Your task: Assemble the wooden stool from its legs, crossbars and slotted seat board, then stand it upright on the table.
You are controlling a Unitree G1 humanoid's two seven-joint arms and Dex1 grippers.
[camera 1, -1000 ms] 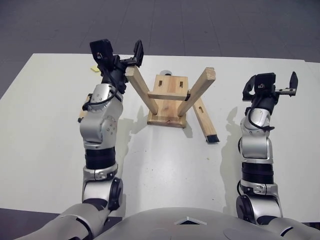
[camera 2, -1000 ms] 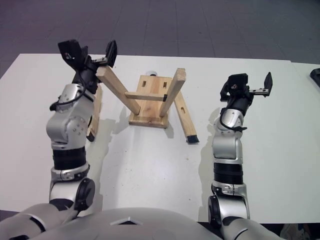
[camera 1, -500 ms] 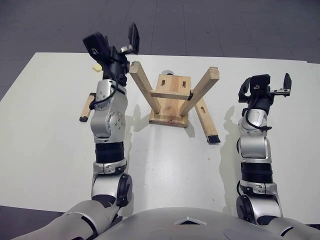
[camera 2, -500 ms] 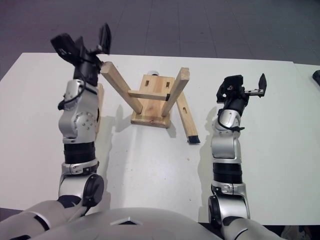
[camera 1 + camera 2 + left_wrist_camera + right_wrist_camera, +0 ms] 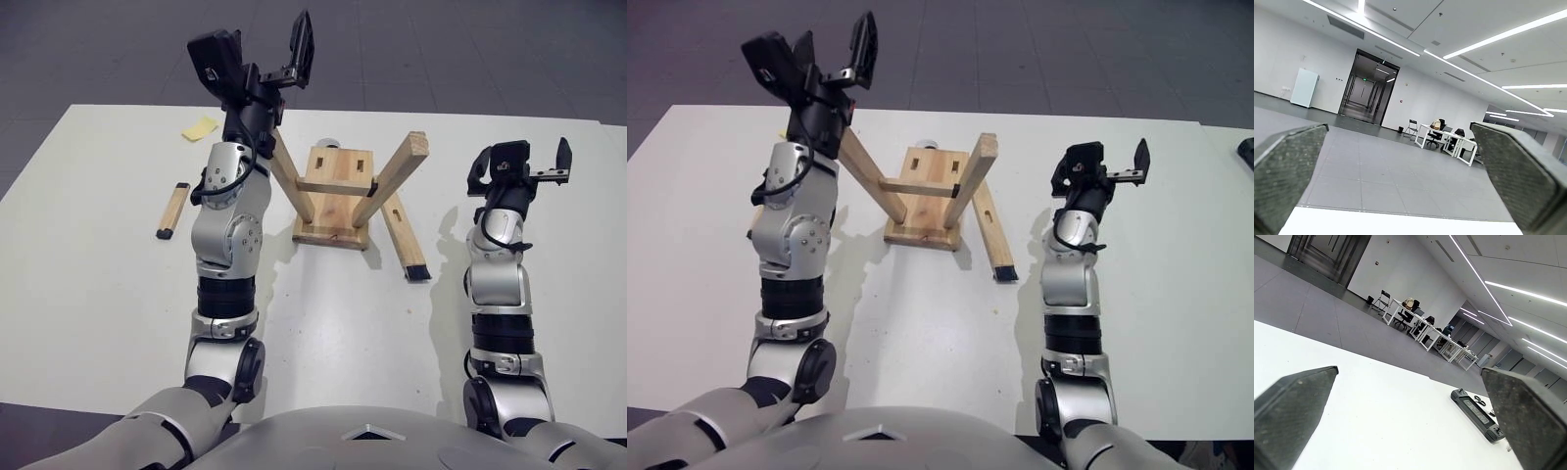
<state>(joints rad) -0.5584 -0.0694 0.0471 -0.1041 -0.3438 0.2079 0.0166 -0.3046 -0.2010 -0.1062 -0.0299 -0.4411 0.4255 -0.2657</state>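
Now on the table (image 5: 98, 294) the half-built stool (image 5: 338, 166) lies upside down on its seat board (image 5: 328, 233), w/ 2 legs + 1 crossbar (image 5: 333, 184) fitted. L gripper (image 5: 835, 51) has lifted off the left leg (image 5: 292, 181), is high above it, jaws wide, nothing held. R gripper (image 5: 524, 164) stays beside, wide open, empty. Loose leg (image 5: 404, 235) lies beside the seat, short piece (image 5: 172, 210) far left: prob. next to fetch

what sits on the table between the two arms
The partly built stool, legs pointing up, with a loose leg lying beside it, in the eye views.
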